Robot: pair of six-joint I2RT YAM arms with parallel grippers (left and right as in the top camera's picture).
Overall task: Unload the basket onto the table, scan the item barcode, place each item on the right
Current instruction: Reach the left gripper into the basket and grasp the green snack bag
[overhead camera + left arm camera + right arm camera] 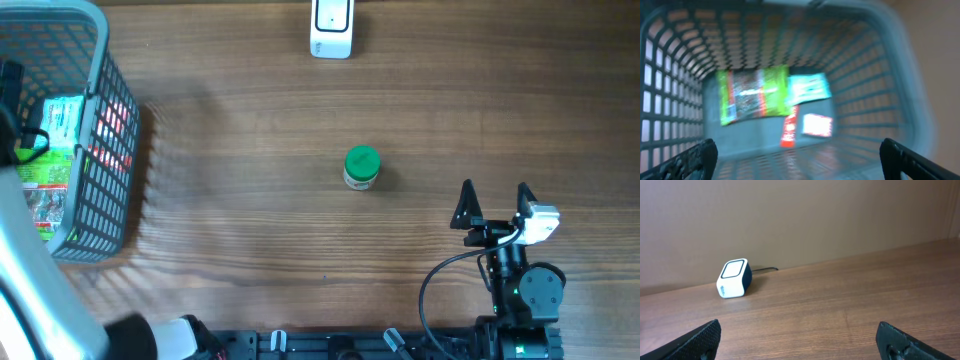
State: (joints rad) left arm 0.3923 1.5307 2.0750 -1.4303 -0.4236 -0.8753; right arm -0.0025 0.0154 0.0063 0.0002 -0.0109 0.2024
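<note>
Green-lidded jar (pixel 361 167) stands upright approx mid-desk (pixel 250 230), nothing touching it. My right gripper (pixel 494 192) is near the desk's near right corner, jaws wide apart, nothing btwn them; the jar is well off to its left and further in. Scanner (pixel 331 28) sits at the far edge, beyond the jar. My left gripper (pixel 799 159) hangs over the basket (pixel 105 150) at the left edge, jaws apart and empty, w/ packets (pixel 754 94) on the basket floor below.
</note>
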